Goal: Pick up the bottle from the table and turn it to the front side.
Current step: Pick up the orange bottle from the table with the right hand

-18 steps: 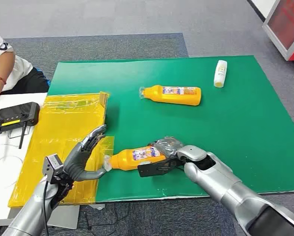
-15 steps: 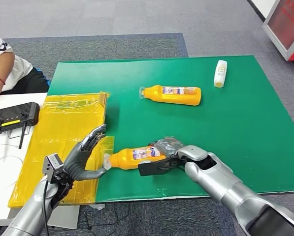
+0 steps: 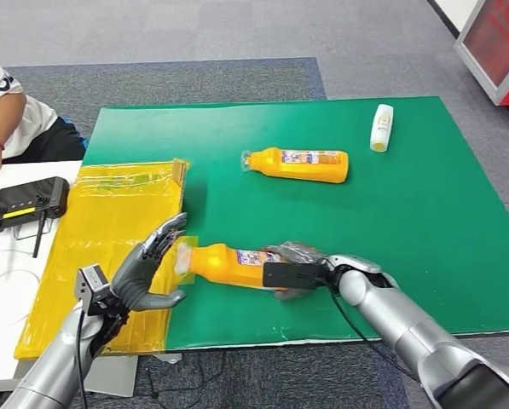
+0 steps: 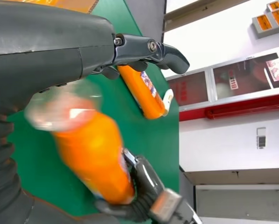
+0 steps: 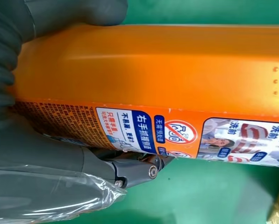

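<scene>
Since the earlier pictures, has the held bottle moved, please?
Yes. The held bottle has risen cap-first toward the yellow sheet, lifted by the right hand.

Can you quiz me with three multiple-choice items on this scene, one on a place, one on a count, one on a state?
1. Where does the small white bottle lie?
A. near the far right corner of the green mat
B. on the yellow sheet
C. in the left hand

2. How many orange plastic bottles are on or over the mat?
A. one
B. two
C. four

3. What is the right hand doing?
A. hanging open
B. gripping the near orange bottle
C. pressing the black controller

Answers:
1 A, it rests at the mat's far right corner.
2 B, one held near the front, the far orange bottle lying mid-mat.
3 B, the right wrist view shows fingers wrapped round the orange body.
</scene>
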Controlling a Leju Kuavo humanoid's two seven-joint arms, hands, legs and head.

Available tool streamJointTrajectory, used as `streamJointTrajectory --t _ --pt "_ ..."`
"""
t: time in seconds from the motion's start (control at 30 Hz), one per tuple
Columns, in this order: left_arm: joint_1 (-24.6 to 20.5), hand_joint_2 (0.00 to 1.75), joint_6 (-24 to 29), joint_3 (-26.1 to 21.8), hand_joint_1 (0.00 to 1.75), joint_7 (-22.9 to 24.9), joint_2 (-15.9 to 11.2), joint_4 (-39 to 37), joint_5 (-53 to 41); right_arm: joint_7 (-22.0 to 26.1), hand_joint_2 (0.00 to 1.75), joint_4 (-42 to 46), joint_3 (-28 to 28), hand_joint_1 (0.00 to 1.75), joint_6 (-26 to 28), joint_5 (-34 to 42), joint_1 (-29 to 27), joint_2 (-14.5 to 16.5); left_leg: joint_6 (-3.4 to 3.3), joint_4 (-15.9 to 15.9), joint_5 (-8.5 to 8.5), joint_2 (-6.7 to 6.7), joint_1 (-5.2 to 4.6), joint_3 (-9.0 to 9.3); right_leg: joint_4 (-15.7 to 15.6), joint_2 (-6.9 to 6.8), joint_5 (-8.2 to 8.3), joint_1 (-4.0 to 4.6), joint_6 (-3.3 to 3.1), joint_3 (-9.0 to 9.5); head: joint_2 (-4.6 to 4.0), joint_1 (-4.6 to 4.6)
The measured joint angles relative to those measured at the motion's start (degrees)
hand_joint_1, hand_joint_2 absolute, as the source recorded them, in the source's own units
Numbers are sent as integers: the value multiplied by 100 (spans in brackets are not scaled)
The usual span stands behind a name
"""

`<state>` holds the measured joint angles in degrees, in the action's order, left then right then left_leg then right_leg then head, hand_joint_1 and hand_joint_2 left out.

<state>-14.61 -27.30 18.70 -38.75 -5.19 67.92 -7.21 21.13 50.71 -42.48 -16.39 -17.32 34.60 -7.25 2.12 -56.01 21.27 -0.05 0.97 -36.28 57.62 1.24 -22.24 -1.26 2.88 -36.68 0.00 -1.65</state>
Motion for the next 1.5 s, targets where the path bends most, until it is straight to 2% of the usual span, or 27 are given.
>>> streamJointTrajectory --t 0.2,0.5,0.57,0.63,0.7,0.77,1.0,1.17,1.5 --pt "-41 175 9 33 0 -26 7 -73 43 534 175 55 783 175 -312 1078 -524 -116 -1 0 1 0 0 -2 0 0 0 0 0 0 0 0" --pt "86 175 104 10 0 93 -4 -78 207 555 175 618 1685 175 -358 1521 -1288 -110 -1 1 2 -1 0 -10 1 -1 -3 0 0 -2 0 -1" --pt "134 175 -135 -44 0 129 -7 -101 479 516 175 852 1851 175 -332 1519 -1433 -75 -1 1 2 -1 0 -12 1 -1 -3 0 1 -4 0 -1" --pt "135 175 -737 -135 0 126 4 -212 1058 451 175 1088 1948 175 -321 1488 -1519 -18 0 1 2 -1 0 -13 1 -1 -3 0 0 -6 0 -1" --pt "78 175 -1296 -264 0 151 34 -441 1616 381 175 1312 1969 175 -308 1408 -1547 65 0 1 1 0 0 -13 1 0 -3 0 0 -8 0 0" --pt "-11 175 -1519 -379 0 207 68 -708 1860 333 175 1518 1954 175 -260 1283 -1554 165 1 1 0 0 1 -13 2 -1 -3 1 0 -10 0 -1" --pt "-242 175 -1508 -498 0 340 153 -1215 1836 346 175 2102 1820 175 39 742 -1598 428 1 0 0 -1 1 -14 3 -1 -3 1 0 -9 0 -1" --pt "-334 175 -1427 -497 0 436 192 -1303 1796 371 175 2367 1687 167 218 509 -1651 548 1 0 1 -1 1 -14 3 -1 -3 1 0 -10 0 -1" --pt "-543 175 -1541 -385 0 473 241 -1321 1706 336 175 2519 1425 173 432 132 -1652 716 1 1 0 -1 1 -15 4 -1 -3 1 -1 -11 0 0"
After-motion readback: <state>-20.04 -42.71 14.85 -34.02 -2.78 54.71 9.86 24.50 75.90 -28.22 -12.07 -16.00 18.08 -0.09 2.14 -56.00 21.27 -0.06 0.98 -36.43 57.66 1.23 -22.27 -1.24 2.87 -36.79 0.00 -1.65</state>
